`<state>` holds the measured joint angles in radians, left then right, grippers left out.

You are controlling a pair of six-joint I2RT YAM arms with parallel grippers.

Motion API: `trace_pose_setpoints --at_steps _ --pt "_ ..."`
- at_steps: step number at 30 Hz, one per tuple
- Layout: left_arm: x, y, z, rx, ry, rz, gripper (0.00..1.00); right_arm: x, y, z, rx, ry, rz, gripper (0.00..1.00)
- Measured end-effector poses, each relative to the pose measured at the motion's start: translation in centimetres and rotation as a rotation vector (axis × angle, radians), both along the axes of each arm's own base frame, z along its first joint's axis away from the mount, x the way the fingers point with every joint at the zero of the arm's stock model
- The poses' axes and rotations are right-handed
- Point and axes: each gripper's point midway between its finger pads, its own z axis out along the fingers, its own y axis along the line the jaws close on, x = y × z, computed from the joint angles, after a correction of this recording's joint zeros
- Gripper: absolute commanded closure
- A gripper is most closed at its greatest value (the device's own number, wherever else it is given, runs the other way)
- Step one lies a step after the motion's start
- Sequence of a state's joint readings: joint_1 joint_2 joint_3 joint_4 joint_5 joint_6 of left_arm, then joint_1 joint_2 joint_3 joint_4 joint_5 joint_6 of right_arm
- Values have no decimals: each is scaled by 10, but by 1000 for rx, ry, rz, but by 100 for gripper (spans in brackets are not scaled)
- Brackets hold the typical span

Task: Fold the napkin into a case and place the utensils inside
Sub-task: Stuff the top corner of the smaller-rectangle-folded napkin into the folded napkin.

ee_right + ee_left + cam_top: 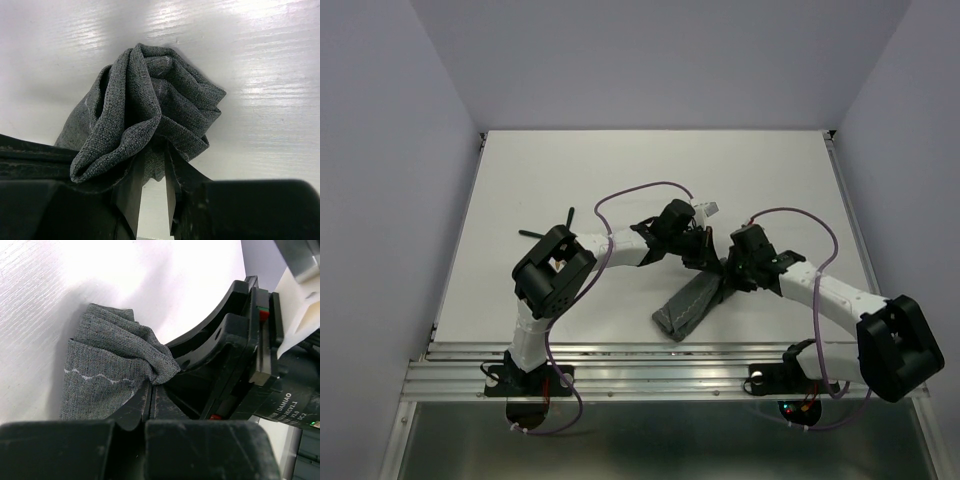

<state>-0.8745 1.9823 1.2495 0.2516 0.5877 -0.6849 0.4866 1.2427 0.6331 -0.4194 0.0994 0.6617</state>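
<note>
The napkin (685, 308) lies as a narrow dark grey-green roll, slanting toward the table's near edge. Its far end is bunched up between both grippers. My left gripper (698, 255) is shut, and in the left wrist view its tips (151, 385) pinch a gathered corner of the napkin (105, 365). My right gripper (728, 283) comes in from the right. In the right wrist view a fold of the napkin (150, 95) fills the gap at its fingertips (155, 152), which stand slightly apart. No gold utensils show.
Two thin dark pieces (570, 214) poke out from behind the left arm's elbow (555, 270); I cannot tell what they are. The table's near edge is a metal rail (650, 372). Purple cables loop over both arms. Grey walls enclose the table (650, 170).
</note>
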Motion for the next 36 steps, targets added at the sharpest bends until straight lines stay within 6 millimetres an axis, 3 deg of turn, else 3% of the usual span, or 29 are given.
trace_pose_setpoints --at_steps 9,16,19,30,36 --pt "1 1 -1 3 5 2 100 -3 2 -12 -97 19 23 71" --pt "2 3 -1 6 10 4 100 -2 -1 -14 -193 7 7 89" --pt "1 2 0 2 7 2 100 -2 -3 -14 -200 2 -10 90" --pt "-3 7 -9 19 21 2 100 3 -2 10 -122 -75 -105 92" --pt "-4 8 -11 23 26 1 100 -4 -6 11 -70 -94 -163 96"
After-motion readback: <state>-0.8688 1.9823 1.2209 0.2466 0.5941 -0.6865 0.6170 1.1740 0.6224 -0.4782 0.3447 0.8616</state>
